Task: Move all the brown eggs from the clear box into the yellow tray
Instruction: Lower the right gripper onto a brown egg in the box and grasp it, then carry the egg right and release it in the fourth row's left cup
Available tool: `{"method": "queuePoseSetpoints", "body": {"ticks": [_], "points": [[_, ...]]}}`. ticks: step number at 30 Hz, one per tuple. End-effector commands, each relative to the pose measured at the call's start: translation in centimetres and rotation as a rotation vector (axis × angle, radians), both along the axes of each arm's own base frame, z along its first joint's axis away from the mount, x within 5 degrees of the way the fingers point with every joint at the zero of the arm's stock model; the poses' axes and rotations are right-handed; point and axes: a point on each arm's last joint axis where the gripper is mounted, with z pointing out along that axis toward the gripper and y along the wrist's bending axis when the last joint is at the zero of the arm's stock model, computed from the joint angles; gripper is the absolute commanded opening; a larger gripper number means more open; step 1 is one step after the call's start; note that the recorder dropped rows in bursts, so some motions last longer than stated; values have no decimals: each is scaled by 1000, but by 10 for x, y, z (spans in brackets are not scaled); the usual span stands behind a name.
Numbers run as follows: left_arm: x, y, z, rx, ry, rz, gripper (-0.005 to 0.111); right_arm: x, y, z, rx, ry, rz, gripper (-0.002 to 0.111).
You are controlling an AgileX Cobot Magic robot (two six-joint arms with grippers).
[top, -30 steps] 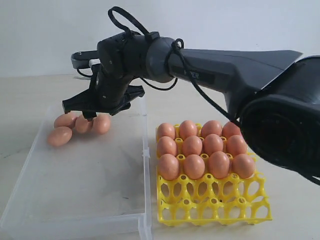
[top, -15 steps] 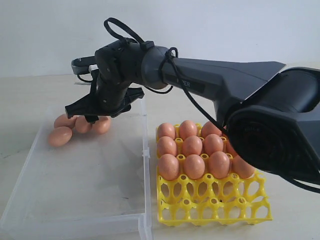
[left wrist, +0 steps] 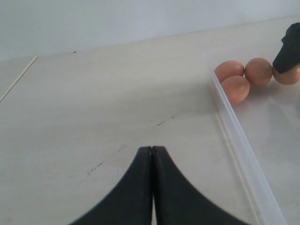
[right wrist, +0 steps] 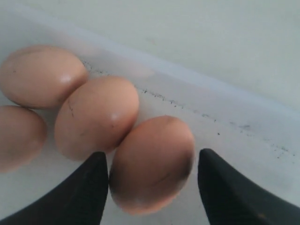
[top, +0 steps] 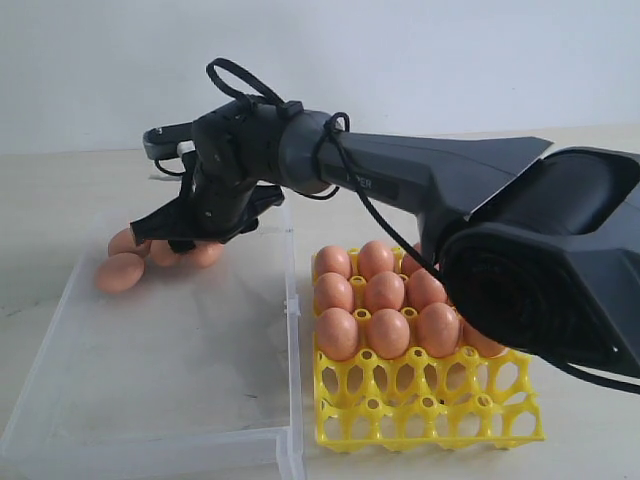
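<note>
Several brown eggs (top: 120, 271) lie bunched in the far left corner of the clear box (top: 170, 400). My right gripper (top: 190, 240) reaches across the middle and hangs low over that bunch, open. In the right wrist view one brown egg (right wrist: 152, 161) sits between the two spread fingers (right wrist: 89, 192), one finger close to it and a gap at the other. The yellow tray (top: 430, 415) holds three rows of brown eggs (top: 388, 333); its front cups hold nothing. My left gripper (left wrist: 152, 150) is shut with nothing in it, over the bare table beside the box wall (left wrist: 234, 136).
The right arm's thick forearm (top: 440, 175) stretches from the right over the tray's back rows. A large dark housing (top: 545, 260) hides the tray's right rear corner. A pale wall stands behind the tabletop (left wrist: 93, 108).
The right gripper has sunk lower onto the egg bunch in the box corner. Eggs in box and tray lie as before.
</note>
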Motion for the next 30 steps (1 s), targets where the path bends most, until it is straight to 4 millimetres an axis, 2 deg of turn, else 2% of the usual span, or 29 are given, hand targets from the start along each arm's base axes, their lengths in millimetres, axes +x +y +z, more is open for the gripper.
{"method": "queuePoseSetpoints", "body": {"ticks": [1,3,5,7,10,18,23,24,25,26,27,28,29,30], "points": [[0,0,2,-6,-19,-6,0,2,1,-3,0,-9,2,56],[0,0,2,-6,-19,-6,0,2,1,-6,-1,-4,1,56],[0,0,2,-6,-19,-6,0,2,1,-6,0,-6,1,50],[0,0,2,-6,-19,-6,0,2,1,-6,2,-7,1,34],[0,0,2,-6,-19,-6,0,2,1,0,-7,-27,41,0],[0,0,2,-6,-19,-6,0,-3,2,54,58,-148,91,0],[0,0,2,-6,-19,-6,0,-28,-6,79,151,-297,198,0],[0,0,2,-6,-19,-6,0,-45,-19,88,206,-381,219,0],[0,0,2,-6,-19,-6,0,-53,-27,92,228,-423,227,0],[0,0,2,-6,-19,-6,0,-74,-49,101,269,-537,247,0],[0,0,2,-6,-19,-6,0,-85,-61,98,284,-567,243,0],[0,0,2,-6,-19,-6,0,-110,-89,103,291,-637,236,0],[0,0,2,-6,-19,-6,0,-120,-102,107,287,-674,227,0],[0,0,2,-6,-19,-6,0,-141,-131,104,270,-722,186,0]]}}
